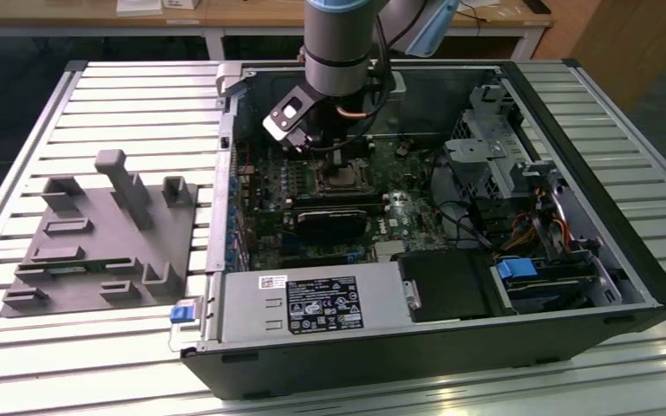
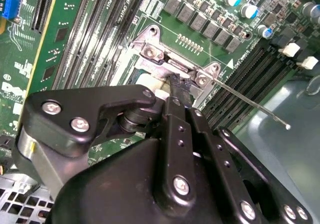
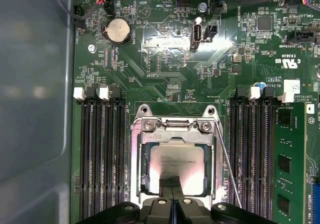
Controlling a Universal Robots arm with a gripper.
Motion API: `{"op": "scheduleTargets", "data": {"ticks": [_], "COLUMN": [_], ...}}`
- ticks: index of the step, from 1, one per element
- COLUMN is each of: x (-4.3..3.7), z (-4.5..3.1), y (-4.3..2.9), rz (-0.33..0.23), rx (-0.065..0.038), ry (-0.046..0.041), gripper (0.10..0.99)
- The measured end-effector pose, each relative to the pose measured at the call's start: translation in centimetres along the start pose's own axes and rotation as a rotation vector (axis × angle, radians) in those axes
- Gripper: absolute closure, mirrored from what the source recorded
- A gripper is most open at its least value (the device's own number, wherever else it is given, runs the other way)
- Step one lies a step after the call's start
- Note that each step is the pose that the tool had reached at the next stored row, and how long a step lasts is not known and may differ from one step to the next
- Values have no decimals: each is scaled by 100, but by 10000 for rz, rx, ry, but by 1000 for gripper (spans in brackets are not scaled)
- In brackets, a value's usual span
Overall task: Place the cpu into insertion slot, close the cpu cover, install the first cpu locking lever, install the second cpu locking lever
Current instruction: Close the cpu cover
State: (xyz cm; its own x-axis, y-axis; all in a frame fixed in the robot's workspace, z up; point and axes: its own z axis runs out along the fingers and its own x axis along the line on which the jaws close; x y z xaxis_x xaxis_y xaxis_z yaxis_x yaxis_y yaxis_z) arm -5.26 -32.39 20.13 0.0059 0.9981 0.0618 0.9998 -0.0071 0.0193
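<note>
The cpu (image 3: 177, 159), a silvery square chip, lies in the insertion slot (image 1: 339, 179) on the green board, which it mostly hides. The cpu cover (image 3: 175, 126) is a metal frame around the chip, with the chip showing through its window. A thin wire locking lever (image 3: 227, 169) runs along one side of the socket, and its free end stands off the board (image 2: 250, 106). My gripper (image 3: 172, 184) hangs straight over the socket, shut with nothing between its fingers. Its tips rest at the chip's edge by the cover frame (image 2: 165, 63).
Long black memory slots (image 3: 100, 154) flank the socket on both sides. A coin battery (image 3: 116, 31) sits farther along the board. The open computer case holds a power supply (image 1: 310, 303) and a drive cage (image 1: 495, 147). A grey fixture block (image 1: 101, 234) lies at the exterior view's left.
</note>
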Motion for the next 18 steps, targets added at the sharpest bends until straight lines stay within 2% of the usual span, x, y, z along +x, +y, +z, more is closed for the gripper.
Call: {"op": "scheduleTargets", "data": {"ticks": [3,6,15,18], "x": [2,2,3,3], "z": [-41,-42,-41,-41], "y": [0,11,120,133], "rz": [1,-1,2,2], "rx": [2,2,17,21], "ry": [-3,0,-2,2], "gripper": [969,969,969,969]}}
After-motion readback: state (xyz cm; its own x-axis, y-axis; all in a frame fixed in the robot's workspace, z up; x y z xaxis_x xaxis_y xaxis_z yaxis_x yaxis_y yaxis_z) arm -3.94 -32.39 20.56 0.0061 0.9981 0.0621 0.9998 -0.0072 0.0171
